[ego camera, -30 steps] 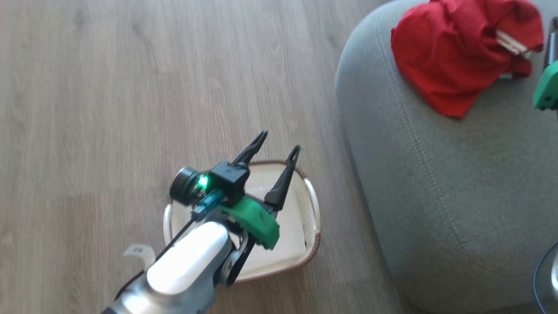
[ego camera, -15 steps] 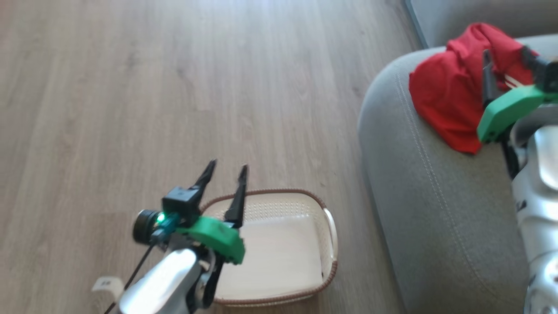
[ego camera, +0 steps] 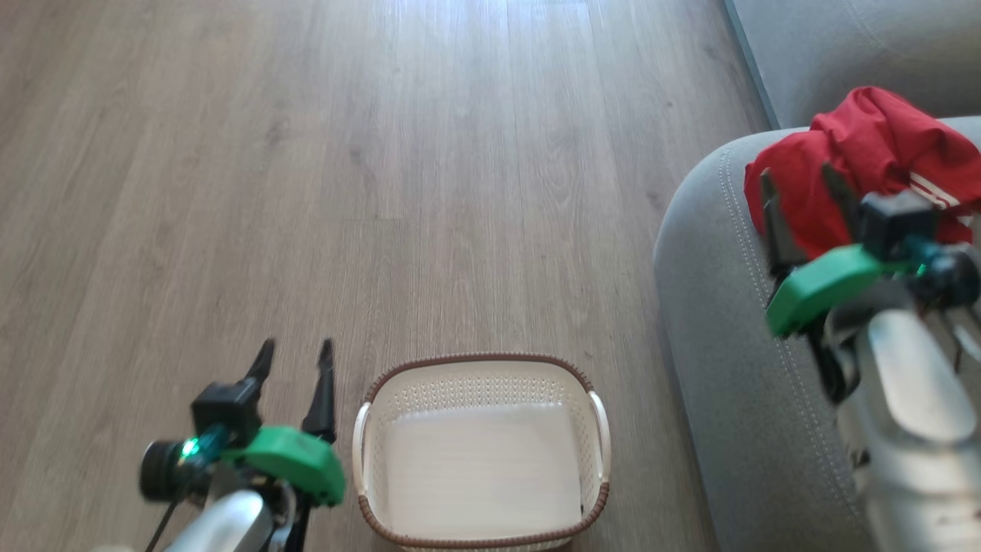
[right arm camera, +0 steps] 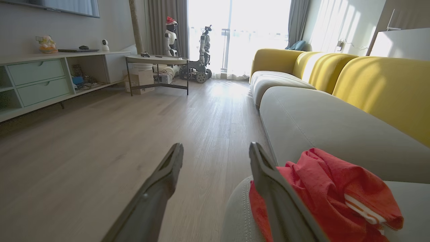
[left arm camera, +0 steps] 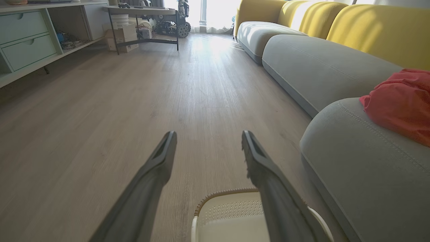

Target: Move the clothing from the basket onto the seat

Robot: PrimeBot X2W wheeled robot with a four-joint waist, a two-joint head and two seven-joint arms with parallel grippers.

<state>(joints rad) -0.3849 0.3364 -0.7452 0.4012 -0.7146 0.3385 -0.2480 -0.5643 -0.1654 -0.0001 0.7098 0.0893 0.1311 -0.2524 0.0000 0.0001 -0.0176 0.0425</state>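
Floor (ego camera: pixel 383 192) is plain wood planks and carries the basket. The seat (ego camera: pixel 736 399) is a big grey cushion on the right, with a rounded corner and a pale double seam. The basket (ego camera: pixel 479 357) stands on the floor just beside the seat front, and its bottom looks bare. The clothing (ego camera: pixel 866 153) is one crumpled red heap on the seat near that corner, with white stripe trim at its right side; you can't split it into separate garments from here. The right end effector (ego camera: pixel 797 180) is released with nothing between the fingers, hanging over the seat edge close to the near side of the heap; whether it touches is unclear. The left end effector (ego camera: pixel 296 349) is also released and empty, over the floor just left of the basket. The task looks about done, so the step reads as clearing off. Lift the right fingers straight up before swinging so no fold snags and drags off the seat. Keep the left clear of the basket handle.
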